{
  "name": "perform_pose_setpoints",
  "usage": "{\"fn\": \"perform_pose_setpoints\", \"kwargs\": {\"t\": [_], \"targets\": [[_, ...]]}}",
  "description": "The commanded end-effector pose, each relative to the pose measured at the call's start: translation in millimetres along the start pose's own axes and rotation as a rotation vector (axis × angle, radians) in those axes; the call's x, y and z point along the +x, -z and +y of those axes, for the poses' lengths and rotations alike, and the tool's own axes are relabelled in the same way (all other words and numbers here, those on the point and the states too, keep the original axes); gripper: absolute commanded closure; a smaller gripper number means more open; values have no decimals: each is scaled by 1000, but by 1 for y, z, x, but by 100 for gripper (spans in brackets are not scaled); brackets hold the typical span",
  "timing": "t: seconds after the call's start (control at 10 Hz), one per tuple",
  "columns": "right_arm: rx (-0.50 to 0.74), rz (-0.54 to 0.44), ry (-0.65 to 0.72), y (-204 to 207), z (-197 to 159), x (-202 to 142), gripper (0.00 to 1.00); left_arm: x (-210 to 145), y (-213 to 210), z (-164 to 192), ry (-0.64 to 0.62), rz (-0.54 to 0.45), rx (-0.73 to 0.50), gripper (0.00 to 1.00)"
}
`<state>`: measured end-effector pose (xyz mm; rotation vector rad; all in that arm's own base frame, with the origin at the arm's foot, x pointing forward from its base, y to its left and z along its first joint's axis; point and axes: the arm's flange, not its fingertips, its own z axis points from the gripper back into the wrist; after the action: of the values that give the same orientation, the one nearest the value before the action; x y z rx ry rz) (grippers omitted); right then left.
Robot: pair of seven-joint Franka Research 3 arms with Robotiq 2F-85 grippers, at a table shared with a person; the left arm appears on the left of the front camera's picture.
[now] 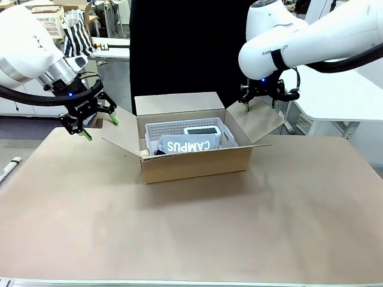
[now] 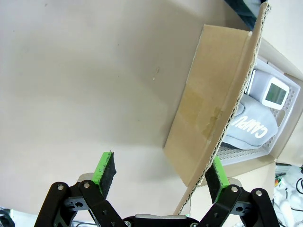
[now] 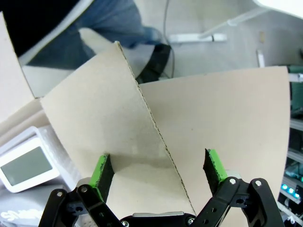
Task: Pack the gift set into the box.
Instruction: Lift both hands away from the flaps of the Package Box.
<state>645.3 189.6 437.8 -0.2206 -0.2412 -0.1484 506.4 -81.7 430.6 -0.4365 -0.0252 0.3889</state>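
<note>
Front: box (image 1: 197, 164) in middle of desk (image 1: 179, 239), all four flaps open. Inside, gift set: basket (image 1: 157, 130) with grey CAMPUS cloth (image 1: 188, 145) and white device (image 1: 202, 130). By left flap (image 1: 119, 136), left claw (image 1: 100, 128); over right flap (image 1: 257, 122), right claw (image 1: 260, 105).

Left wrist: claw spread wide, astride flap edge, gripping nothing.

Right wrist: likewise wide, flap between pads, ungripped.

Packing seemingly done; flaps yet to fold shut.

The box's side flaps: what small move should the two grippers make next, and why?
Probably close each gripper on its flap, ready to fold it in. The left gripper and right gripper are open, each straddling the edge of a side flap, and the box already holds the basket and grey cap.
</note>
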Motion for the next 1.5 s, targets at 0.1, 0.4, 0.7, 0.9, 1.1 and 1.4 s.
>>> {"fn": "perform_pose_setpoints", "kwargs": {"t": [0.1,0.4,0.7,0.9,1.1,1.4], "targets": [[-14,-21,5,-2,-3,2,0,-2,-2,0,-13,-8,19,0],[-14,-21,5,-2,-3,2,0,-2,-2,0,-13,-8,19,0],[-14,-21,5,-2,-3,2,0,-2,-2,0,-13,-8,19,0],[0,0,0,0,0,0,0,-2,-2,0,-13,-8,19,0],[61,-1,-19,-44,-24,11,0,-5,-36,-2,15,40,-24,0],[130,-69,1,-178,-105,-38,0,-48,-169,23,121,109,-173,0]]}}
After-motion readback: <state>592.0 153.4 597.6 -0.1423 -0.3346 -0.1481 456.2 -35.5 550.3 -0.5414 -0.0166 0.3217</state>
